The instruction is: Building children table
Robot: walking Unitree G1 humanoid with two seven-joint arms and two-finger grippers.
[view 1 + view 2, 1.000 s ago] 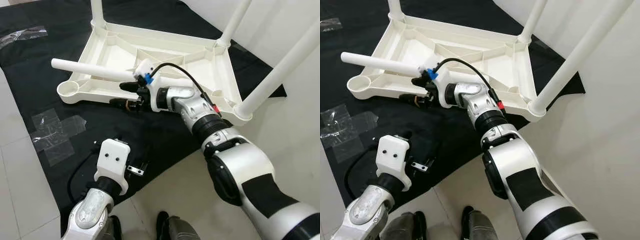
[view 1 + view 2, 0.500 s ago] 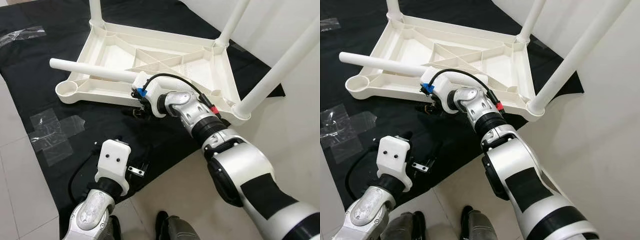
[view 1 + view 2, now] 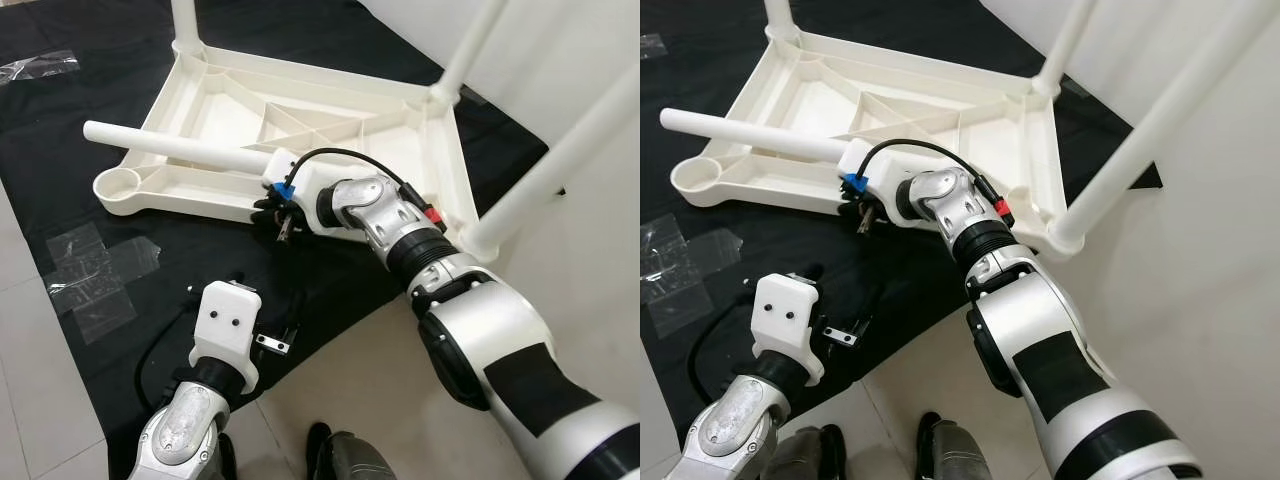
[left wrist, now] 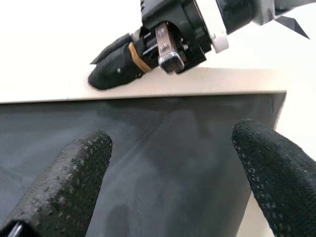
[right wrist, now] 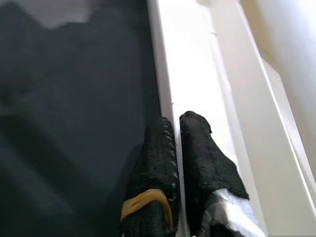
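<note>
Tabletop (image 3: 330, 120) lying upside down on black mat (image 3: 150, 215), three legs standing up, one loose leg (image 3: 170, 147) lying across it. Right gripper (image 5: 177, 129) fingers closed on tabletop's near rim. Left gripper (image 4: 168, 163) hanging spread over the mat, holding nothing

Upturned tabletop (image 3: 330, 110) lies on mat (image 3: 60, 120), loose leg (image 3: 170, 146) across it.

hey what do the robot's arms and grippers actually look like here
Both arms are glossy silver with black joint sections. The right gripper has two black textured fingers, one ringed by a tan band, plus a looping black cable with blue and red connectors. The left gripper has stubby dotted black fingers behind a white wrist housing.
</note>
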